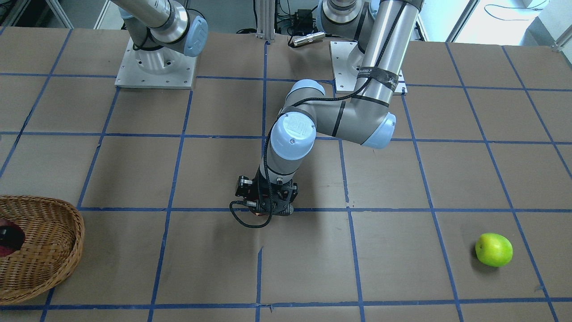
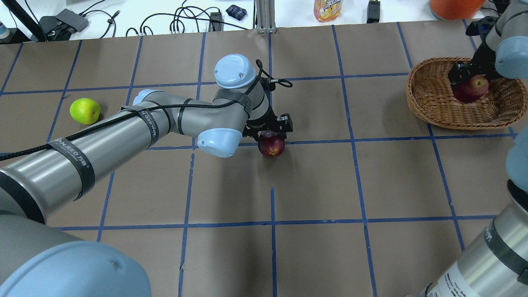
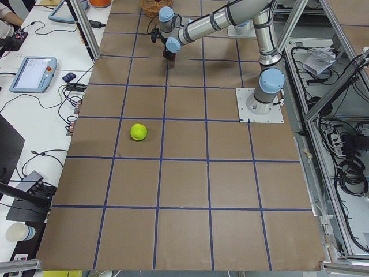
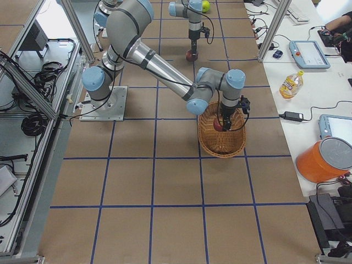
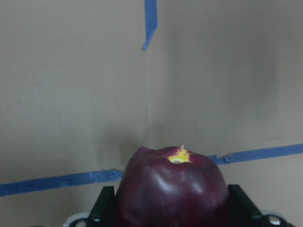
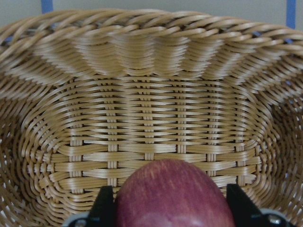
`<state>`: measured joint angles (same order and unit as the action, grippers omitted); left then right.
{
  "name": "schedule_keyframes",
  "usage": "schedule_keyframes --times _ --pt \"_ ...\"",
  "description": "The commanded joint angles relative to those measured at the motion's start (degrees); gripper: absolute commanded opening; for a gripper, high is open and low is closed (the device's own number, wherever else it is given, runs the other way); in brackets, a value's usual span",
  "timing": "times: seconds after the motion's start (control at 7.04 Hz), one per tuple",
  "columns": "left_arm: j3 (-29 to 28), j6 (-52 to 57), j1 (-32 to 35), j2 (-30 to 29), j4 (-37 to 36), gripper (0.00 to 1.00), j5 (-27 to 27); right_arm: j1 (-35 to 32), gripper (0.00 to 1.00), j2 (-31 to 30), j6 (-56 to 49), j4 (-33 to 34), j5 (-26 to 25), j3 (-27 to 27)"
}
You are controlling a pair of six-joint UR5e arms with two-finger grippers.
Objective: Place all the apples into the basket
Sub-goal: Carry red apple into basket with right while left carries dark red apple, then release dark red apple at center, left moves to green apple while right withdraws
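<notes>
My left gripper is opening to let go of the dark maroon apple, low over the middle of the table. In the left wrist view the maroon apple fills the space between both fingers. My right gripper is shut on the red apple and holds it inside the wicker basket at the table's right. The red apple sits between the fingers, with the basket's wall right behind it. The green apple lies alone on the table at the far left in the top view, but at the right in the front view.
The left arm's long link stretches across the left half of the table. Beyond the far table edge stand a drink bottle, an orange bucket and cables. The arms' base plates sit at the robot's side.
</notes>
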<state>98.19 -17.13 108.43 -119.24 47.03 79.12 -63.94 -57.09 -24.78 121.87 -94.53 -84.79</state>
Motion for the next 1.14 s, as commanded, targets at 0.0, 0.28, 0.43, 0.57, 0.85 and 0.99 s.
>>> schedule_keyframes --times 0.0,0.28,0.43,0.57,0.85,0.99 --pt "-0.3 0.4 -2.0 2.1 1.0 1.00 0.2 0.0 0.38 1.5 1.1 -0.3 0.1 -0.3" --pt "-0.3 5.8 -8.6 6.2 6.2 1.00 -0.1 0.0 1.00 1.1 1.3 -0.9 0.0 0.0" --pt "-0.3 10.7 -12.2 8.5 11.2 1.00 0.1 -0.3 1.00 0.4 1.3 -2.3 0.0 0.8" --pt "-0.3 15.5 -16.8 10.5 14.5 1.00 0.2 -0.9 1.00 -2.2 1.4 -5.5 0.4 1.6" --pt "-0.6 31.3 -27.2 11.6 15.9 1.00 6.1 -9.5 1.00 -11.5 12.0 -18.2 3.6 3.2" --pt "-2.3 38.2 -31.2 9.8 15.8 1.00 10.3 -16.8 1.00 -12.9 20.7 -19.7 3.7 3.0"
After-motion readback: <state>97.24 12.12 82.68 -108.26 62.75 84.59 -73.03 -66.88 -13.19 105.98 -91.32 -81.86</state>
